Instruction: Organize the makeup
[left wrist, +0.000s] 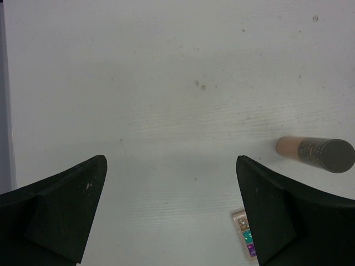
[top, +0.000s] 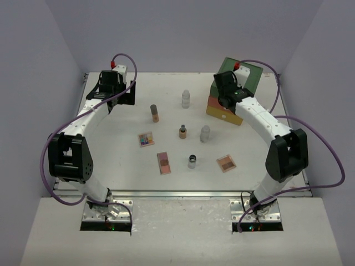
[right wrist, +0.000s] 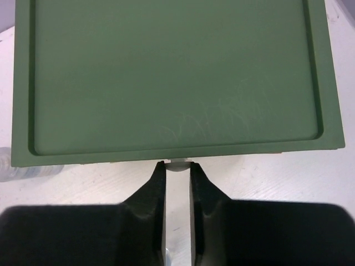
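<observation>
White table [top: 127, 172]: right gripper [right wrist: 177, 167] pinches green drawer [right wrist: 166, 72] knob [right wrist: 178, 164]; left gripper [left wrist: 171, 160] agape

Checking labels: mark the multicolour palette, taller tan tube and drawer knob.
multicolour palette [top: 146, 139]: top external view, centre of face.
taller tan tube [top: 155, 113]: top external view, mid body.
drawer knob [right wrist: 178, 164]: right wrist view, white face between pincer tips.

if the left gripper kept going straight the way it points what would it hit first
Probably just bare table: nothing lies ahead of the left gripper, fingers open. The tan tube and palette sit off to its right.
</observation>
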`<state>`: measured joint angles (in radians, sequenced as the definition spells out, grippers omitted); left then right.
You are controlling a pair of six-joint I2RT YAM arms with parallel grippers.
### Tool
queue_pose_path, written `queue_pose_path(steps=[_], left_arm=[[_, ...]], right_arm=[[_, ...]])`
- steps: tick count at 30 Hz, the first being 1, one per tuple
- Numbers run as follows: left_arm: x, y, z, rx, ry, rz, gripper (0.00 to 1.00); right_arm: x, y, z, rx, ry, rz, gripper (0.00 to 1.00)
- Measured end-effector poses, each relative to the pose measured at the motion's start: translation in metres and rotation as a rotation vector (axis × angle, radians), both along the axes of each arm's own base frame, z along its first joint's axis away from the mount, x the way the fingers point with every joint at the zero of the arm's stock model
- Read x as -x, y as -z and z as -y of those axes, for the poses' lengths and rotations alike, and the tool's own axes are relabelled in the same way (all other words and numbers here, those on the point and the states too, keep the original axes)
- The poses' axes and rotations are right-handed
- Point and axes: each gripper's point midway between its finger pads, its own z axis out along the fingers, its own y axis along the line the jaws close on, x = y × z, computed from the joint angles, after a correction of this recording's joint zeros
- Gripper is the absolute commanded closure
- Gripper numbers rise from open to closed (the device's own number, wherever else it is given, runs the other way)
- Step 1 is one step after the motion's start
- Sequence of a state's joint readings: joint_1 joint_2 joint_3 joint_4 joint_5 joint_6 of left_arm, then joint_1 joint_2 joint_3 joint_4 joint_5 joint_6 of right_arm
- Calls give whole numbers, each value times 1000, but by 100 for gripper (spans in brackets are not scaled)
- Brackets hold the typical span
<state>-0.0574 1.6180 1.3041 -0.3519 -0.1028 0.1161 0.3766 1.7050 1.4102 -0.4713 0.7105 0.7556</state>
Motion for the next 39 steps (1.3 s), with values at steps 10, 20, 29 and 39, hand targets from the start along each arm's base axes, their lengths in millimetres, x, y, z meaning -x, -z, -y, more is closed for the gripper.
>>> queue_pose_path(steps=[10, 20, 29, 39], left_arm=[[1, 1, 1, 2, 8, -5, 0], [2, 3, 2, 6, 13, -15, 0], [2, 3, 3, 9, 18, -15, 0], [2, 3, 3, 5, 19, -15, 0]], right_arm=[[20, 19, -12, 22, -42, -34, 100], [72, 1, -53, -5, -154, 23, 83], [44, -9, -23, 57, -66, 38, 48], [8, 10, 6, 67, -37, -12, 52]])
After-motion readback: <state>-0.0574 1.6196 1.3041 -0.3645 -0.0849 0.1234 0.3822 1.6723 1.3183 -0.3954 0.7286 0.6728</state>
